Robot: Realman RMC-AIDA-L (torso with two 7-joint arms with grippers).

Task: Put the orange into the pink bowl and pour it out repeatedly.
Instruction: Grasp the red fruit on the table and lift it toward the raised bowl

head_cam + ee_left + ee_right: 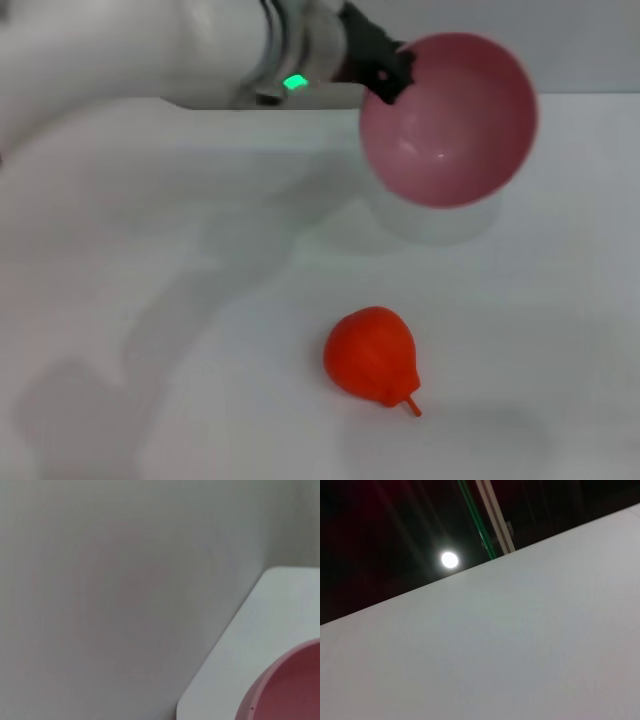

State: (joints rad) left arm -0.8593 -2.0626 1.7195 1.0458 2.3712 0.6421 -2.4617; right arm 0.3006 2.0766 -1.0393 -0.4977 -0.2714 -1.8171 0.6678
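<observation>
Pink bowl (pixel 450 125) tipped, empty, clamped in left claw (pixel 388 78); orange (pixel 371 355) on table (pixel 150 300).

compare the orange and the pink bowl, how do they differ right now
The orange lies on the white table, near the front; the pink bowl is held up off it by the left gripper, which clamps its rim. The bowl is tipped so its empty inside faces the camera, while the orange rests on its side, stem toward the front. The bowl is clearly wider than the orange. The bowl is pale pink, the orange vivid red-orange. Both look smooth and rounded.
</observation>
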